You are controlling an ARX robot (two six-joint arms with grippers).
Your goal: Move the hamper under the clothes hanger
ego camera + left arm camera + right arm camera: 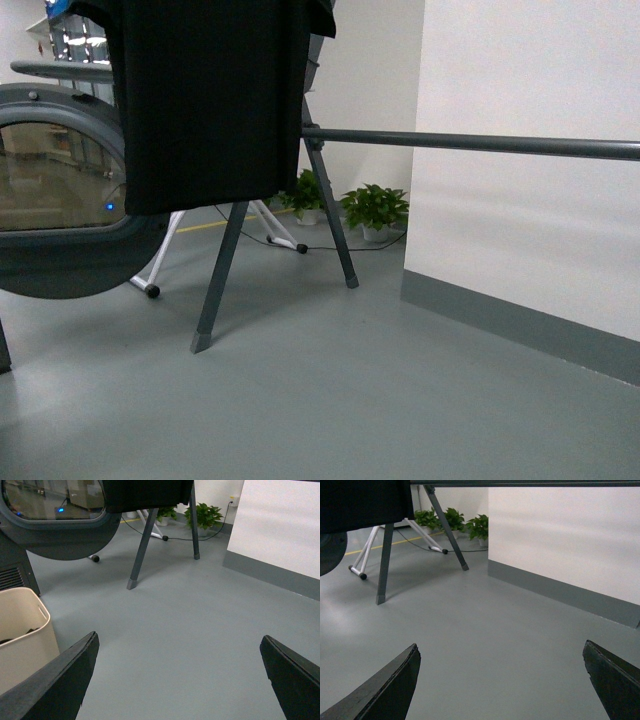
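Hamper [22, 630] shows only in the left wrist view, standing apart from the clothes hanger [222, 270] legs and not under its bar; left gripper [178, 645] and right gripper [500, 650] jaws both spread wide over floor.

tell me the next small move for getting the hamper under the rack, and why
Probably swing the left gripper toward the rim of the hamper to take hold. That gripper is open and empty. The hamper shows only in the left wrist view, close to it, and the front view shows no hamper beneath the bar of the clothes hanger.
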